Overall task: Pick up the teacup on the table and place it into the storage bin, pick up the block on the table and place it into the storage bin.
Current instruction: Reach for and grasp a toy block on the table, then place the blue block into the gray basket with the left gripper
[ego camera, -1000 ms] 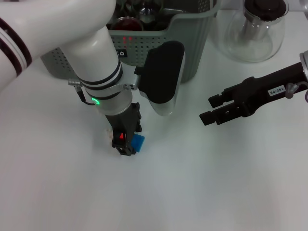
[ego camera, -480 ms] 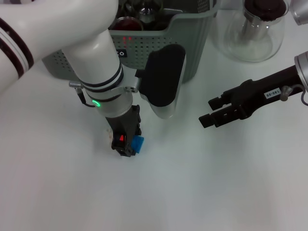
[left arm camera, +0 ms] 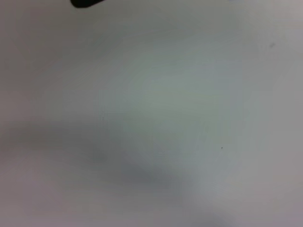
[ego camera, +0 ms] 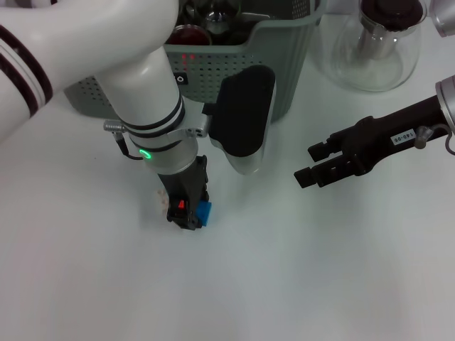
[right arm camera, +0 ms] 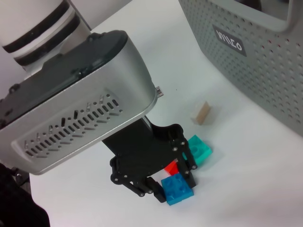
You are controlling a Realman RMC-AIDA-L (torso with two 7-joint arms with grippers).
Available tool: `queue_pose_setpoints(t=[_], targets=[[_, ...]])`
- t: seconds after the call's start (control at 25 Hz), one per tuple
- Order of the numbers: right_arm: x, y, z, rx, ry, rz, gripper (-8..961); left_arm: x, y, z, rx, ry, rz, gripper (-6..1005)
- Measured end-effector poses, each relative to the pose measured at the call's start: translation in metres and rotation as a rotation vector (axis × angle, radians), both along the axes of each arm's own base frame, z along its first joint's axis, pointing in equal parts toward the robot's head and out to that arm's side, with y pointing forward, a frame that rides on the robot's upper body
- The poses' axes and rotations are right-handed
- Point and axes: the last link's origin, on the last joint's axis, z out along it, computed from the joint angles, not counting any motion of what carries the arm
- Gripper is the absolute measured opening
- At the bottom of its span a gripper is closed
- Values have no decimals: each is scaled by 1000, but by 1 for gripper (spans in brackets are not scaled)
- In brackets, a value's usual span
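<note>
The left gripper (ego camera: 190, 213) is working low over the table (ego camera: 320, 270), in front of the storage bin (ego camera: 284, 64). A blue block is sitting between its half-open jaws; a firm grip cannot be confirmed. A red block is close beside it. The right gripper (ego camera: 304, 163) is hovering, jaws wide open and empty, farther away. The bin is holding glassware; no teacup is identifiable.

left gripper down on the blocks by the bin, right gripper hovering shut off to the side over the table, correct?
Not quite: the right gripper is open, fingers apart, as the head view shows. The rest holds: the left gripper is down at the blocks near the storage bin.
</note>
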Motion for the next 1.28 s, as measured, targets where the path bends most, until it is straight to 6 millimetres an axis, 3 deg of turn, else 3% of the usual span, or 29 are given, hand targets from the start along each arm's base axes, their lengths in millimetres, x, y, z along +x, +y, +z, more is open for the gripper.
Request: queue_pose_setpoints(t=[0.32,0.48,0.64,0.84,0.96,1.08,1.28], targets=[[2,1,4,8,-5,10,776,16,-8,19,34,-101,105,402],[3,2,5,10,-9,17,776,34,-19,54,49,-321,217,407],[2,2,5,7,-11,23,776,48,-19,108,116,-659,309,411],[1,2,5,1,-11,30,776,51,22,192,450,-1003,465,417],[1,2,4,5,-12,34,776,49,51,220,605,-1066,539,421],[2,3,4,11,-11,38,776,41,84,226,736,-1057,613,424],[1,4,5,13,-13,43,776,33,125,201,831,-904,681,430]])
